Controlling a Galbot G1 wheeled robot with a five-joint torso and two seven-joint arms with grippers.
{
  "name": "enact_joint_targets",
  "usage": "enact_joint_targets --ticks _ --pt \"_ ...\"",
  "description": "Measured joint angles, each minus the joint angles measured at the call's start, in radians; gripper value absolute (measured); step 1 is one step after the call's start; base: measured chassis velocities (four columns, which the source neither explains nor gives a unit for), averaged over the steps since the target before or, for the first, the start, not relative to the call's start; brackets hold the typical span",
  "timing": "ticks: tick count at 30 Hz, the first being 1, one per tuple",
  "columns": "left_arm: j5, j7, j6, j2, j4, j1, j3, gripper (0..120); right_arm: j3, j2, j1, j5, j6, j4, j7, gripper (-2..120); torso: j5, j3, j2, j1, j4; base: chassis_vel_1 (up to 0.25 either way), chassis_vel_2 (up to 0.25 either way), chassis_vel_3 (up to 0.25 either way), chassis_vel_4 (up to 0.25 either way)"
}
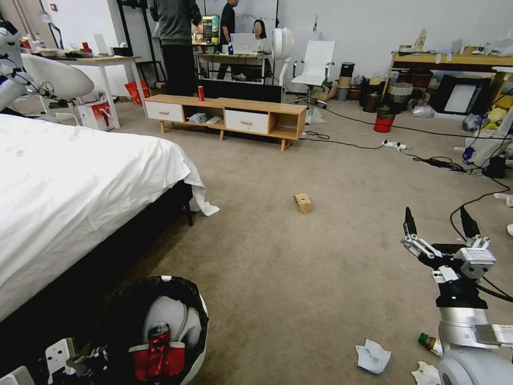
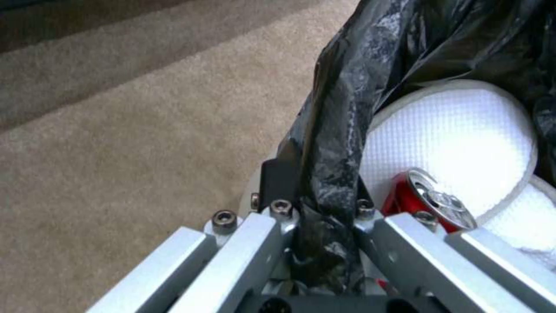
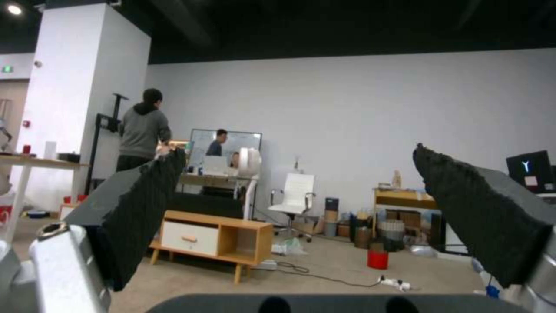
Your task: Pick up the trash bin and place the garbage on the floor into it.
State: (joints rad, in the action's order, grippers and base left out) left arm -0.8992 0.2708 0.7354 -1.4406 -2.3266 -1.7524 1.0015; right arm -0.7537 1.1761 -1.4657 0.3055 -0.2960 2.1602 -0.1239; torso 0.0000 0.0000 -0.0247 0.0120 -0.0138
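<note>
— What's the left gripper [image 2: 324,217] got?
— It's clamped on the trash bin [image 1: 197,342] rim.
— And the right gripper [image 1: 439,222]?
— Fingers apart, empty; a tissue wad [image 1: 373,355] lies below it, the cardboard box [image 1: 302,202] farther off.

- even, bright indoor light; soft shadow under the bed [image 1: 80,182]
- ceiling lamp [image 3: 14,8] glares in the right wrist view
- wrist views blurry

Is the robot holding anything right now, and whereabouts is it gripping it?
The left gripper pinches the trash bin by its bag-covered rim. The right gripper is open, holding nothing.
</note>
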Motion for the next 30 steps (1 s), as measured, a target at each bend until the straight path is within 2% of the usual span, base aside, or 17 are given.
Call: enact_joint_targets --ticks 19,30 --pt "0.004 -0.005 0.0 0.008 -0.001 -0.003 0.004 2 0.012 0.019 0.002 -0.001 0.0 0.004 0.003 100 0.0 0.0 0.0 0.0 0.0 -0.003 -0.003 -0.002 -0.002" --pt "0.001 -0.005 0.0 0.012 0.008 0.009 0.001 2 0.017 0.028 0.002 -0.012 0.001 -0.001 0.004 100 0.0001 0.0 0.0 0.0 0.0 -0.067 -0.064 -0.06 -0.064"
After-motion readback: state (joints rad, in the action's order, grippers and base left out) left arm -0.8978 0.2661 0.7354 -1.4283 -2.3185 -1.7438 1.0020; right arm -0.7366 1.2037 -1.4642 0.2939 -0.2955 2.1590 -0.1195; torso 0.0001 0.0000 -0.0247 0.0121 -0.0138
